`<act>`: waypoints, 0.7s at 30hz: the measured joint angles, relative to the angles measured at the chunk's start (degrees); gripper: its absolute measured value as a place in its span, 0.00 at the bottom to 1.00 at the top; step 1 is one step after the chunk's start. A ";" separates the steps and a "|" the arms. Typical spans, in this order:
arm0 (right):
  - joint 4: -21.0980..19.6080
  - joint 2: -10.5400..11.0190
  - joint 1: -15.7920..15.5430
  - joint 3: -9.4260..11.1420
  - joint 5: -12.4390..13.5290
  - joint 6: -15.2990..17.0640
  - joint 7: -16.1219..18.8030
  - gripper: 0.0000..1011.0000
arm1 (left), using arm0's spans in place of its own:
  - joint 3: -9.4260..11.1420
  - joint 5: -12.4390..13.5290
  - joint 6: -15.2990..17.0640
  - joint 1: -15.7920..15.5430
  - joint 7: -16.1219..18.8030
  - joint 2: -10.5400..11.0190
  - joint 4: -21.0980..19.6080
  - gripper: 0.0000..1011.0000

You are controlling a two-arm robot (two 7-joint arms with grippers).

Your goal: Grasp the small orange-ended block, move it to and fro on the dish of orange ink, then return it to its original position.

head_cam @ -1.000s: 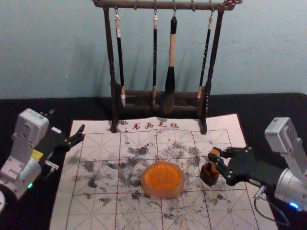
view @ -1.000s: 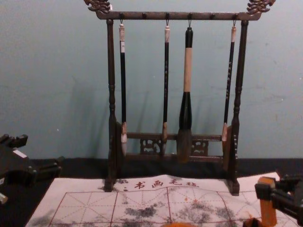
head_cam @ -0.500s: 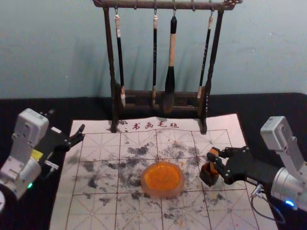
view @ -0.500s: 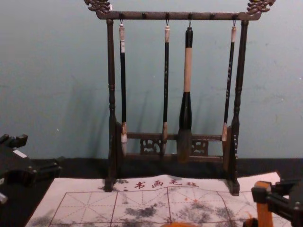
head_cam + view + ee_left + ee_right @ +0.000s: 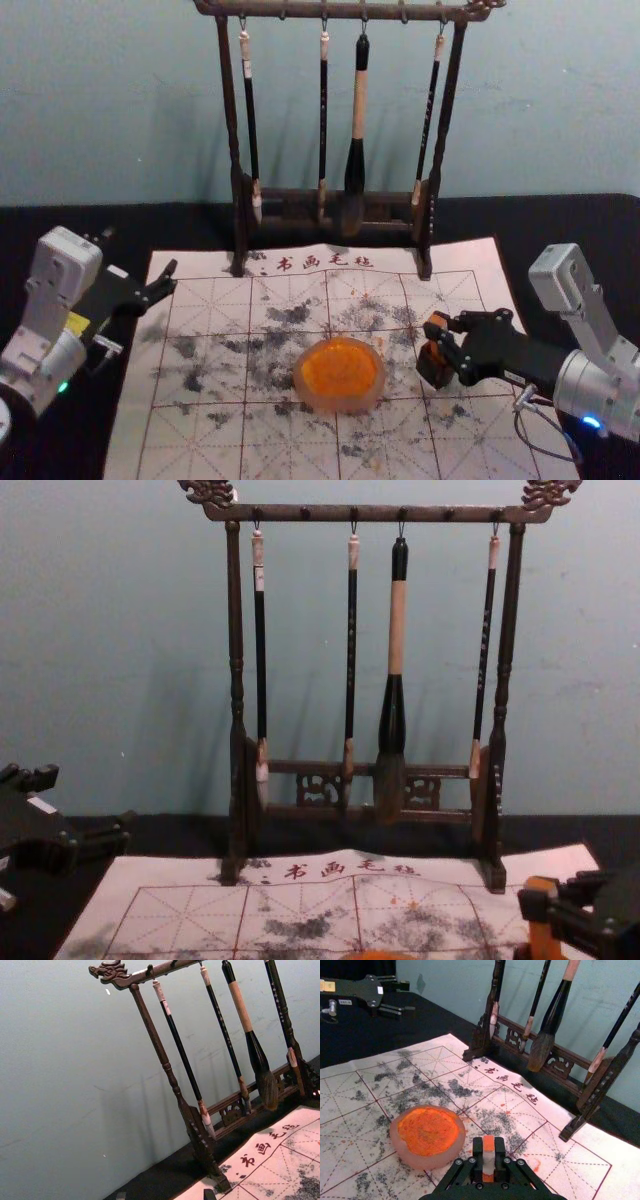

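Note:
My right gripper (image 5: 437, 326) is closed on the orange-ended block (image 5: 439, 319), right of the dish of orange ink (image 5: 340, 371). Directly under and behind it in the head view is a small dark brown holder (image 5: 433, 368); whether block and holder touch I cannot tell. The right wrist view shows the block (image 5: 488, 1154), orange with a pale middle, pinched by the right gripper (image 5: 489, 1161), and the dish (image 5: 427, 1136) beyond. In the chest view the block (image 5: 543, 935) stands upright. My left gripper (image 5: 140, 251) stays parked, open, over the mat's left edge; the left wrist view shows its fingertips (image 5: 209, 1194) wide apart.
A dark wooden rack (image 5: 335, 196) with several hanging brushes stands at the back of the white calligraphy mat (image 5: 200, 440). Smudges of ink mark the mat around the dish. Black cloth (image 5: 600, 225) surrounds the mat.
My right gripper has carried the block a little leftward, toward the dish, and the block sits lower in the chest view. The left gripper, dish and rack have stayed put.

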 joint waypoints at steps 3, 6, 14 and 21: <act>0.85 -0.41 0.34 -0.32 -0.11 -0.03 0.02 0.08 | 0.00 0.00 0.00 0.00 0.00 0.00 0.00 0.99; 1.44 -0.69 0.55 -0.55 -0.23 -0.09 0.02 0.08 | 0.00 0.00 0.00 0.00 0.00 0.00 0.00 0.99; 2.71 -1.11 0.94 -0.99 -0.45 -0.13 0.14 0.08 | 0.00 0.00 0.00 0.00 0.00 0.00 0.00 0.99; 3.25 -1.33 1.09 -1.19 -0.53 0.13 0.14 0.08 | 0.00 0.00 0.00 0.00 0.00 0.00 0.00 0.99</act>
